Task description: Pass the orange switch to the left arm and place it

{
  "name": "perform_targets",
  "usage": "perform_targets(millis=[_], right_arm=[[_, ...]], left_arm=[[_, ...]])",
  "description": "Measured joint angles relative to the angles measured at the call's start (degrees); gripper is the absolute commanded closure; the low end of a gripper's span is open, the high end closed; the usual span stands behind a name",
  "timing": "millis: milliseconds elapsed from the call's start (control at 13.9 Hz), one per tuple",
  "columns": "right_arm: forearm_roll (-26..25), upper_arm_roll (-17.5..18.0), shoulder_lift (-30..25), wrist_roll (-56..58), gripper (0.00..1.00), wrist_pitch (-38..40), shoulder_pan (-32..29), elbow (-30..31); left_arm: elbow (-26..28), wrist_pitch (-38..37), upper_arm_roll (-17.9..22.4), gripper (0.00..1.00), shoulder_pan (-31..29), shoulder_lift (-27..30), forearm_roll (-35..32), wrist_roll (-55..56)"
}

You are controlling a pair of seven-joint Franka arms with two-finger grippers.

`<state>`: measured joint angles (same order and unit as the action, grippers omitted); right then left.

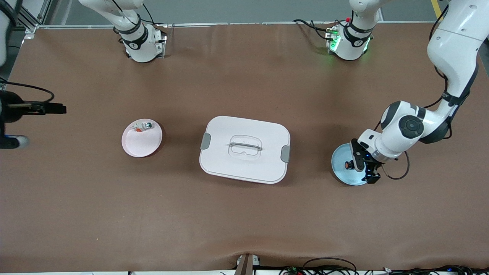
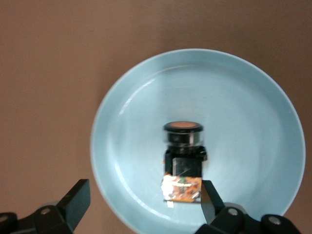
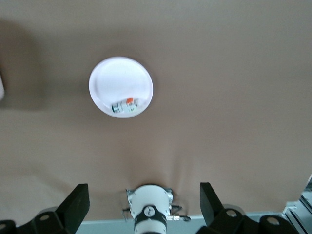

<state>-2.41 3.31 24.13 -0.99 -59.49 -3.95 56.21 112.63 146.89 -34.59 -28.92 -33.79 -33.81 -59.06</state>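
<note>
1. The orange switch (image 2: 183,161) lay on the blue plate (image 1: 341,168), at the left arm's end of the desk (image 1: 244,214); in the left wrist view its long axis ran from the round orange end to the marked end, and the marked end pointed toward the claw.
2. The left claw (image 1: 361,167) hung just over this plate with its fingers (image 2: 73,201) spread wide; the switch was not centred between them, it lay close to one finger, and nothing was pinched.
3. The box (image 1: 245,149) stood in the middle of the desk, between the blue plate and the pink plate (image 1: 141,143), which carried a small white-grey part (image 1: 142,126).
4. The right claw (image 3: 141,204) waited high at the right arm's end of the desk, also spread and empty; the left arm was clearly the nearer one, so I judged the placing to be its work, already done.
</note>
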Motion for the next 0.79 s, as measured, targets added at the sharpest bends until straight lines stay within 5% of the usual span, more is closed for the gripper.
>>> perform_targets(millis=[288, 577, 793], right_arm=[[1.51, 0.3, -3.8, -3.22, 0.0, -7.31, -0.18, 3.5], [1.64, 0.4, -11.69, -3.5, 0.0, -23.15, -0.18, 16.59], [1.67, 0.45, -16.86, -3.87, 0.0, -26.61, -0.18, 23.31]], left_arm=[[-8.56, -15.57, -2.09, 0.0, -0.11, 3.7, 10.37, 1.53], [-19.72, -32.54, -3.12, 0.0, -0.18, 7.73, 13.96, 8.94], [-26.28, -42.39, -4.59, 0.0, -0.16, 9.71, 14.98, 20.33]])
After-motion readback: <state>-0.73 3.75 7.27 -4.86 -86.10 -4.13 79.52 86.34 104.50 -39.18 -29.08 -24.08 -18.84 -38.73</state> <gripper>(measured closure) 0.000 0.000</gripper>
